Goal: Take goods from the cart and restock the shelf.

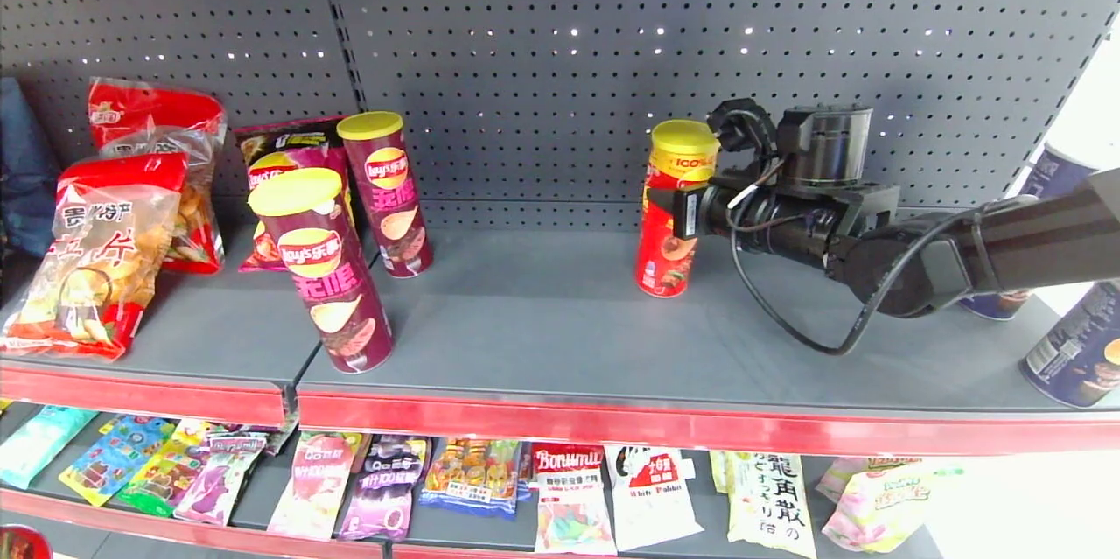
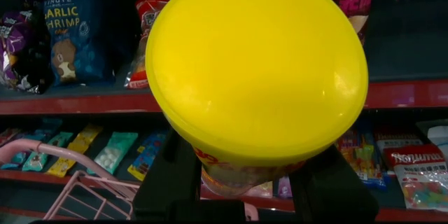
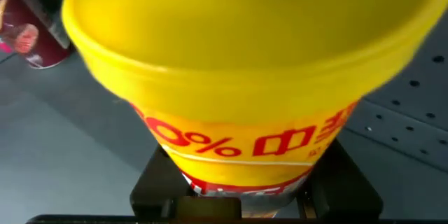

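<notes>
Yellow-lidded can (image 3: 245, 77) in closed right tool (image 3: 246, 192)

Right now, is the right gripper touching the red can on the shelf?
Touching. The head view shows the right gripper closed around the red can; the right wrist view shows it between the fingers.

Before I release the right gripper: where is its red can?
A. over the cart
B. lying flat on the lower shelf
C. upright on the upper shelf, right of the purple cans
C: the right gripper holds the red can upright, base on the upper shelf.
</notes>
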Motion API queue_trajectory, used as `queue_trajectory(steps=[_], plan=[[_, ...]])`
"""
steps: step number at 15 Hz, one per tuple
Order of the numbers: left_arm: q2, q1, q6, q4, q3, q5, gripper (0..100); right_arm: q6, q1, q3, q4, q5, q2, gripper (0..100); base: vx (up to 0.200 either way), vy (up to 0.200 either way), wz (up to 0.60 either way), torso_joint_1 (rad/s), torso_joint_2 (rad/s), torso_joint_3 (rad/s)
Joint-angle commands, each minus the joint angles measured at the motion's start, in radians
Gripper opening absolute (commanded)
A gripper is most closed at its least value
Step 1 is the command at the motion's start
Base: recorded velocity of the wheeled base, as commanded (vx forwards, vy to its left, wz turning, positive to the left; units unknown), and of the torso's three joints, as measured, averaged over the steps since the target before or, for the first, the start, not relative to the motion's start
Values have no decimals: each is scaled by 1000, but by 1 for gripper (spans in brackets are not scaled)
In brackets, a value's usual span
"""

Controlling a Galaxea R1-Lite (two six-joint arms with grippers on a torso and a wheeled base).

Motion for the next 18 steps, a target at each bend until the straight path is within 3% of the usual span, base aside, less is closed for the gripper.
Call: queue_trajectory(steps=[1,7,11,14,18], plan=[[-7,0,0,0,9,1,0,-2,24,5,10,-23,-66,0,0,0,0,0,0,0],[-15,-2,0,0,15,-9,0,-2,79,232,10,-46,-322,0,0,0,0,0,0,0],[-15,-2,0,0,15,-12,0,1,122,288,2,-59,-389,0,0,0,0,0,0,0],[-18,-2,-1,0,18,-13,0,19,219,338,-58,-290,-393,0,0,0,0,0,0,0],[-18,-2,0,0,18,-13,0,99,248,350,-58,-485,-359,0,0,0,0,0,0,0]])
